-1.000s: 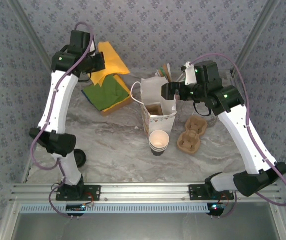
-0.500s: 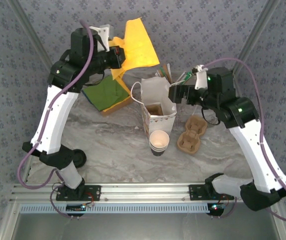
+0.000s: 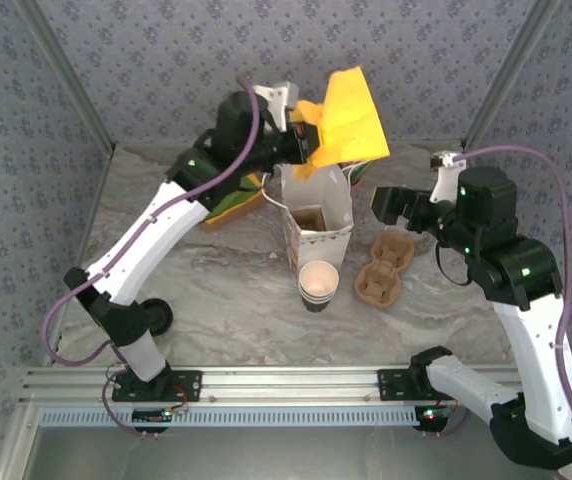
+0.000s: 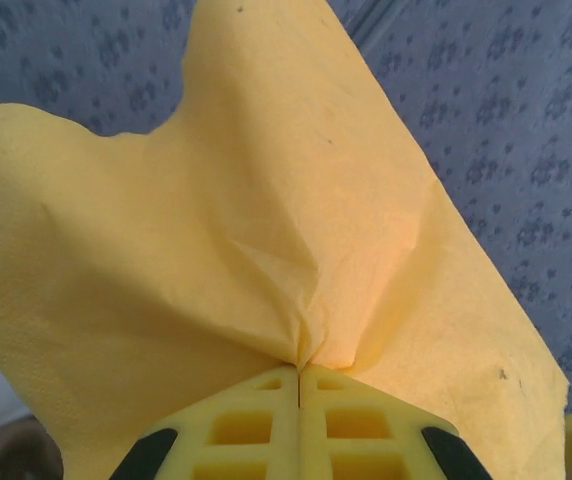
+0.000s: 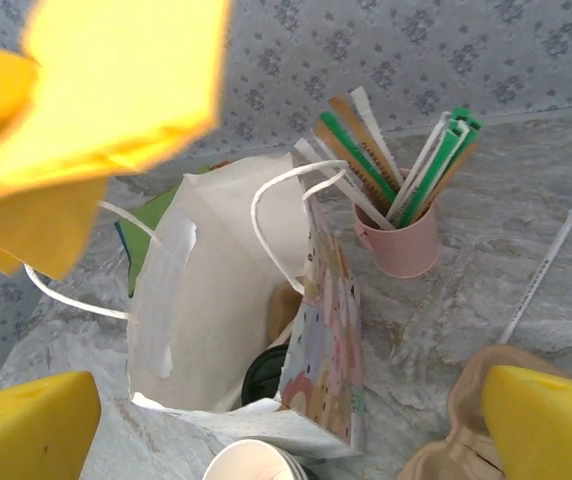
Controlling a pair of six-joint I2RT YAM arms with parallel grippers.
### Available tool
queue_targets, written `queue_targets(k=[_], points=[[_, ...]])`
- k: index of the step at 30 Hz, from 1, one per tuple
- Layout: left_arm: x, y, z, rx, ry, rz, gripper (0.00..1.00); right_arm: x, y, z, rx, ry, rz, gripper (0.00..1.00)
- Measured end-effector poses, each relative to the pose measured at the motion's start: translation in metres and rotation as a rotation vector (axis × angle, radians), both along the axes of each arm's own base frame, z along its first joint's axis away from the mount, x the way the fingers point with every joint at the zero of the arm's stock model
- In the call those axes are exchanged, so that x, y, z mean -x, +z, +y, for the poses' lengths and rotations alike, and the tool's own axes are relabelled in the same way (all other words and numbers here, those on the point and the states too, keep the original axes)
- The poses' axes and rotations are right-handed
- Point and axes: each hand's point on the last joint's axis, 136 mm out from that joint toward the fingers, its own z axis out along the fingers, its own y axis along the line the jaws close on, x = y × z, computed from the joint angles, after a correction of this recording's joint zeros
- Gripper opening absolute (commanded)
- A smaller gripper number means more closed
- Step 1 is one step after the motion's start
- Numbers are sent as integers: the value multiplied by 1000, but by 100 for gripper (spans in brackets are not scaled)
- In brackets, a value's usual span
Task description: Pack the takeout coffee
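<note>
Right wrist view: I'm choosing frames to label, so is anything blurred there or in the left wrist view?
Right wrist view: the yellow napkin at upper left is smeared, while the paper bag and pink cup look sharp. Left wrist view: the napkin's creases are crisp.

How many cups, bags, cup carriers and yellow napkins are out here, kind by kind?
Cups: 2 (takeout coffee, pink cup)
Paper bag: 1
Cardboard carrier: 1
Yellow napkin: 1
Total: 5
A dark round thing inside the bag is too hidden to count.
</note>
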Motion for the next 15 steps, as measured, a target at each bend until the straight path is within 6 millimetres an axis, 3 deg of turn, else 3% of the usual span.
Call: queue_targets(k=[4,7,15], points=[[0,-41,-12,12,2,66,0,7,-2,-8,6,-23,8,100],[4,-56,-9,39,13,96,0,7,-5,-10,10,-28,19,100],[16,-54,-1,129,23,110,0,2,-10,-9,16,-30,38,100]])
